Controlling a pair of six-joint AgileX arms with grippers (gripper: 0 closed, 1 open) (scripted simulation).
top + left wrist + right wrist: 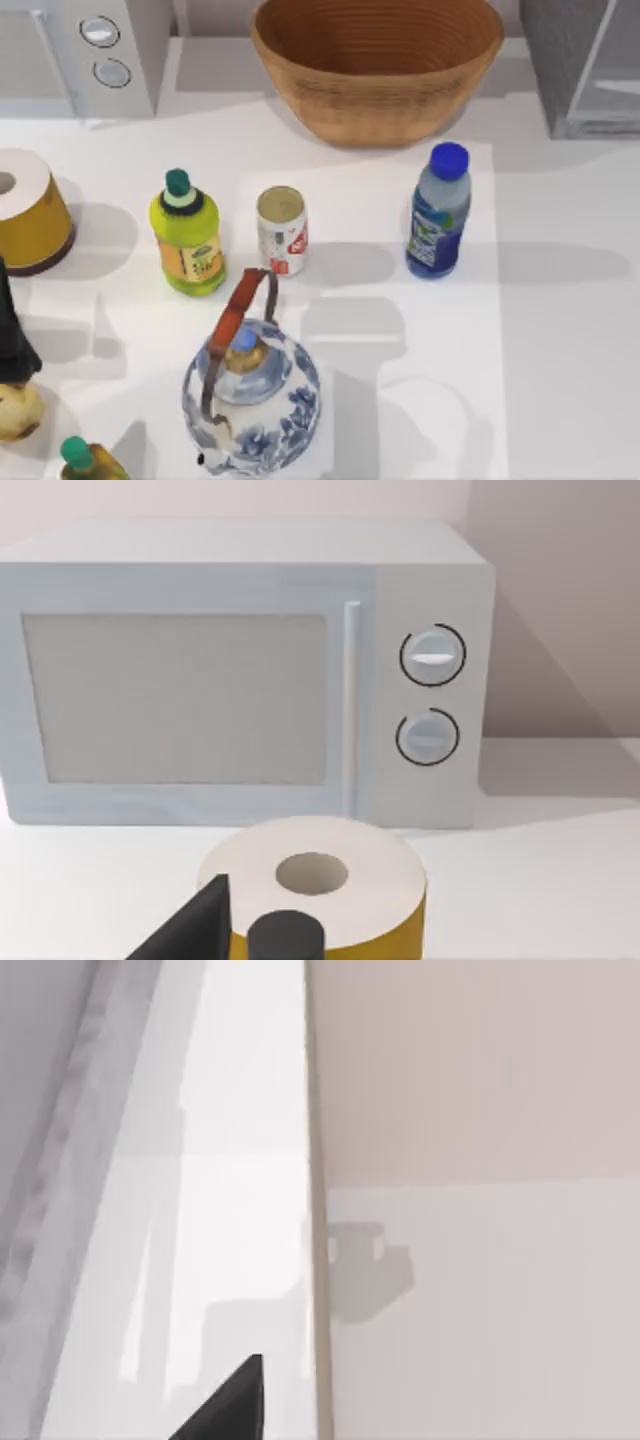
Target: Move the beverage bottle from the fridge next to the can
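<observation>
Beverage bottle [438, 212] upright on table [560, 330], right of can [281, 230] with a gap between, below fridge [580, 65]; right arm judged nearer; gripper openings indeterminable.

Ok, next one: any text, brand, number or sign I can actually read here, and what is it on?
No text can be read.
beverage bottle: blue-green-white label, print too blurred.
can: red mark, illegible.
yellow-green bottle: orange label, print too small.
microwave: two round knobs, a black arc around each.
teapot: blue pattern, no lettering.
</observation>
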